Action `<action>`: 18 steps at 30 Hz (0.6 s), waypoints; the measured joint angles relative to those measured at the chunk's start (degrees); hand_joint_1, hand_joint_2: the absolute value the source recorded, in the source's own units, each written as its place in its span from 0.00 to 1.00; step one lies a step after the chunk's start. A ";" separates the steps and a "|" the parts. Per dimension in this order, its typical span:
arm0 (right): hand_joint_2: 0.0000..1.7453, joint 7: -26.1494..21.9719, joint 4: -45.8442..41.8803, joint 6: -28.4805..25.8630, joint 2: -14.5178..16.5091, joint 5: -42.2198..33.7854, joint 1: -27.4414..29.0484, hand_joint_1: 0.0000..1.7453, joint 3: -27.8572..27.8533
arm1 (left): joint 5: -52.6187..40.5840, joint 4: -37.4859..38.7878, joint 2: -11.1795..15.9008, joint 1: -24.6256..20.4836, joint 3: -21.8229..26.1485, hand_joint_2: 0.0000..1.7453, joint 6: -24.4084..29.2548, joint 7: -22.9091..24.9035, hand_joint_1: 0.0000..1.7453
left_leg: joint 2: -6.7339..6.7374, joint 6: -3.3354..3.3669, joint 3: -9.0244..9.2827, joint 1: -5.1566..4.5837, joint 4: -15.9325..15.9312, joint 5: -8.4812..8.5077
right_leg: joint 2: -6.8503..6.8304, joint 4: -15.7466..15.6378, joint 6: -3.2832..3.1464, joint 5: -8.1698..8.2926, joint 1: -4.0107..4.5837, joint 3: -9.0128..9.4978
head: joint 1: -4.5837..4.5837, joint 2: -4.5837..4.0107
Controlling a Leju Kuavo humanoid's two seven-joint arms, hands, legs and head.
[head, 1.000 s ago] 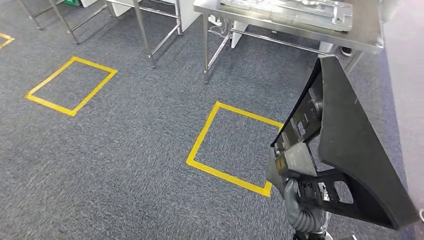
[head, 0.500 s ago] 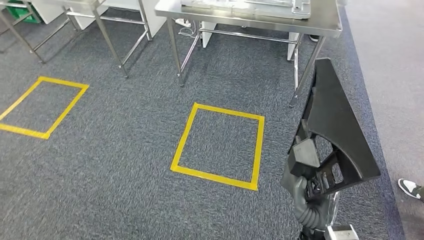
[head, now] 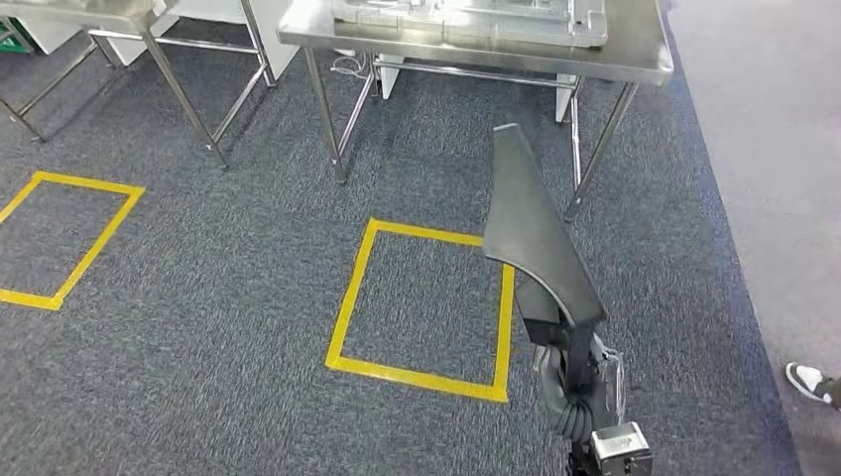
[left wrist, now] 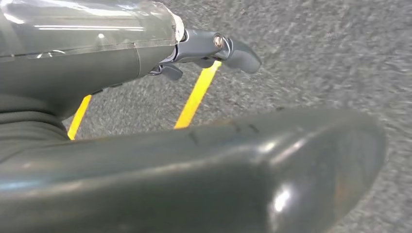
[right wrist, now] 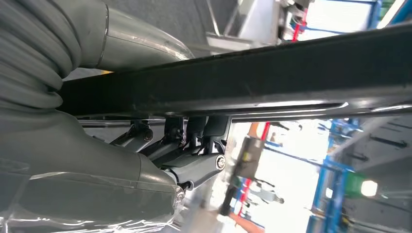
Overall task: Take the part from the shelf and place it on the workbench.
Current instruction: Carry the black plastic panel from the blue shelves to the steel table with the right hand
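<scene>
The step in hand looks like the carry: the black plastic part [head: 531, 233] is off the shelf and held upright above the grey carpet [head: 198, 297], with the steel tabletop [head: 635, 59] at the far side, not yet reached. The right robot hand [head: 570, 382] is clamped on the part's lower end; in the right wrist view its dark fingers [right wrist: 194, 145] curl around the part's long black edge [right wrist: 272, 82]. The part rises from that grip and tapers to a narrow tip, just right of the yellow taped square [head: 421, 302] on the floor.

The left robot hand [left wrist: 209, 48] hangs over the carpet with nothing in it, fingers loosely apart.

Next, I judge, the robot must close the gap to the tabletop, then raise and tip the part flat onto a bare stretch beside the metal tray [head: 476, 15] already lying there.

A shoe [head: 811, 380] shows at the right edge.
</scene>
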 joint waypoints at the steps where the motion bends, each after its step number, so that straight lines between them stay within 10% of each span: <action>1: 1.00 -0.03 0.00 -0.05 0.08 0.03 0.08 1.00 -0.33 | -0.07 0.00 -0.02 0.06 0.01 0.00 -0.11 0.03 0.00 | -0.04 0.01 1.66 0.11 -1.06 -0.49 | -0.13 3.15 0.18 -0.59 -0.11 -2.60 | 0.01 0.00; 5: 1.00 -0.16 -0.08 -0.26 0.34 0.08 1.07 1.00 -1.91 | -0.37 0.00 -0.05 0.53 0.01 0.00 -0.61 0.42 0.00 | -0.46 -0.92 8.91 0.80 -4.12 -3.65 | -0.35 4.41 1.27 -8.24 -0.92 -10.51 | 0.01 0.00; 6: 1.00 -0.20 -0.16 -0.34 0.38 0.11 1.33 1.00 -2.31 | -0.45 0.00 -0.05 0.65 0.01 0.00 -0.66 0.53 0.00 | -0.49 -1.23 10.80 1.05 -4.52 -4.81 | -0.55 1.95 1.59 -7.08 -1.18 -11.47 | 0.01 0.00; 10: 1.00 -0.24 -0.27 -0.75 0.44 0.23 2.39 1.00 -3.70 | -0.58 0.33 0.09 1.07 -0.01 0.00 -0.68 0.79 0.00 | -0.49 -2.47 16.08 1.37 -4.34 -9.71 | -2.81 -6.82 1.76 10.78 -1.55 -13.10 | 0.00 0.01; 18: 1.00 -0.25 -0.69 -0.92 0.60 0.41 2.45 1.00 -3.98 | -0.56 0.32 0.08 0.56 -0.01 0.00 -0.64 0.87 0.00 | -0.27 -3.33 17.60 1.43 -4.21 -11.06 | -2.40 -5.19 1.03 9.34 -0.92 -12.56 | -0.06 0.00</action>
